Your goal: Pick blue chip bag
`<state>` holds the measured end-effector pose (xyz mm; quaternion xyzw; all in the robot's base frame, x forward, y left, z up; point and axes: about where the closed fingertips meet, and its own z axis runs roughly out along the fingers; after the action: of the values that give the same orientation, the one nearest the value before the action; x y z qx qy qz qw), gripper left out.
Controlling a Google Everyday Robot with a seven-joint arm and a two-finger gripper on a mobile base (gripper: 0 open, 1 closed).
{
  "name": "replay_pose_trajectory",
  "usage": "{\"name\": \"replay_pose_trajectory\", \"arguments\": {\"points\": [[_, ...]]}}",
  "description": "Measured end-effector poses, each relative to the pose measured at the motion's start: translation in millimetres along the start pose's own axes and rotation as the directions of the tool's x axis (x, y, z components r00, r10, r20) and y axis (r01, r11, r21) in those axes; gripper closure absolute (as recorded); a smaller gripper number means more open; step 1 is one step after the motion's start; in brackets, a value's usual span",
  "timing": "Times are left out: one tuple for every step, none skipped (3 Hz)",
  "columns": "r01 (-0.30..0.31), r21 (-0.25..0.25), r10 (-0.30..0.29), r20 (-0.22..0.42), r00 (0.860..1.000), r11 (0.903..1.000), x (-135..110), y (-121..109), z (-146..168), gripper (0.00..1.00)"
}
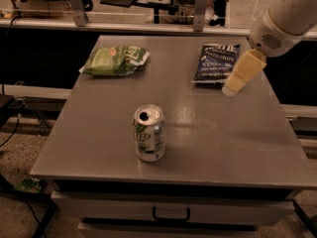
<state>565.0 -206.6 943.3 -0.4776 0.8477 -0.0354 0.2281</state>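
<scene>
Blue chip bag (216, 63) is lying flat on the bench (198, 148), just below and to the picture-left of the tool (239, 74), its long axis pointing away from the camera, while the tool is hovering there, wide or narrow I cannot tell.

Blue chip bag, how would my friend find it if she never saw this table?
Start at the grey table and go to its far right corner. The blue chip bag lies flat there, with the robot's hand hovering by its right edge. It is dark navy with white letters; the other bag, far left, is light green.
</scene>
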Motion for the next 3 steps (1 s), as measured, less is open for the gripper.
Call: {"name": "replay_pose_trajectory", "arguments": {"points": [[-0.068,-0.004,0.068,0.033,0.997,0.9977,-17.8,-27.3,33.7,0.0],[-0.134,-0.017,0.134,0.043,0.99,0.9909,-29.5,-53.7,69.3,0.0],[-0.226,-0.037,0.226,0.014,0.974,0.9735,-28.8,-80.2,117.1,0.0]]}}
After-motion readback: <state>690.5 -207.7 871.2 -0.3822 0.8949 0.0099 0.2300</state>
